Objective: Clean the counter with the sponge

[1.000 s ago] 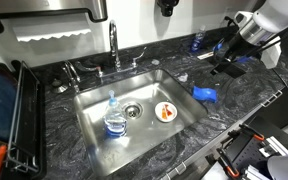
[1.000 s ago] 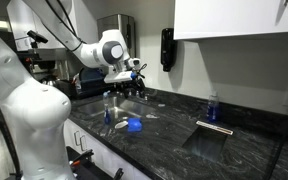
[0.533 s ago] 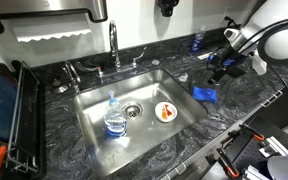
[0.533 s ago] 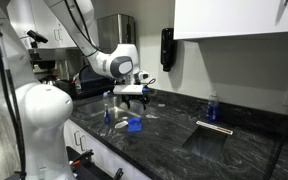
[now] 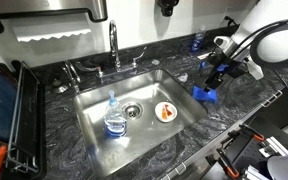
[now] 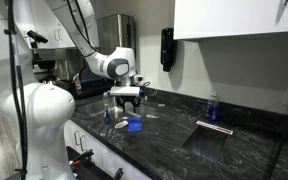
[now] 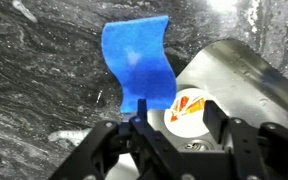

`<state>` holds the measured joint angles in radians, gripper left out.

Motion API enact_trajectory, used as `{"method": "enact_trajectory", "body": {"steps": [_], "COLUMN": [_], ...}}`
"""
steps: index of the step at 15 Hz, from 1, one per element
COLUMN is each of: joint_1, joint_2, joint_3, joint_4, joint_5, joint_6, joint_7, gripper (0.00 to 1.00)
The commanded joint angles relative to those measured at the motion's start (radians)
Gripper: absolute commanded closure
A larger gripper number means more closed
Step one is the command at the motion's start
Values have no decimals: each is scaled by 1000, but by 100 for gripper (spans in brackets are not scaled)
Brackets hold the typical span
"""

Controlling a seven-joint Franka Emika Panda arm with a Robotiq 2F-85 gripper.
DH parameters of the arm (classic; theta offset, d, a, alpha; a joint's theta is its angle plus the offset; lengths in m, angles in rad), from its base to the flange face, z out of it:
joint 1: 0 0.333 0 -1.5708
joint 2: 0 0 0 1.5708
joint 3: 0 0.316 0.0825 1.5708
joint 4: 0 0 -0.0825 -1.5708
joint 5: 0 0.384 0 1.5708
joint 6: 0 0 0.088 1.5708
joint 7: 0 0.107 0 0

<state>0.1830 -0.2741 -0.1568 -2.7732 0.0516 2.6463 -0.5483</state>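
Two things matter for this grab: alignment and depth. Gripper hangs just above the sponge, jaws partly open, nothing between them. Sponge lies on the counter, just beside the sink rim, on the side nearest the orange-and-white dish. Step in hand, as I read it, is descend and pick up the sponge. No wiping done yet.

Wrist view: sponge sits ahead of the gripper and off toward one finger, not centred in the gap. One edge looks curled up, so it's probably soft and will fold.

I'd shift sideways until the pad is mid-gap, go straight down until the fingertips nearly touch stone, then close across the short side. Closing too high likely pinches only the curled edge, and it'll flop when dragged. Stone is hard, so descend slowly. Watch the sink lip: a nudge that way could tip the sponge into the basin.

In an exterior view, the gripper is apart from the sponge, no contact.
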Motion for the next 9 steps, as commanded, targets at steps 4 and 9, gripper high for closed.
{"method": "enact_trajectory", "body": {"steps": [4, 9], "joint_1": [9, -23], "joint_2": [43, 78], "joint_3": [52, 56], "joint_4": [13, 11], "joint_5": [14, -13], "joint_6": [-42, -25], "joint_7": [-15, -3], "gripper": [90, 100]}}
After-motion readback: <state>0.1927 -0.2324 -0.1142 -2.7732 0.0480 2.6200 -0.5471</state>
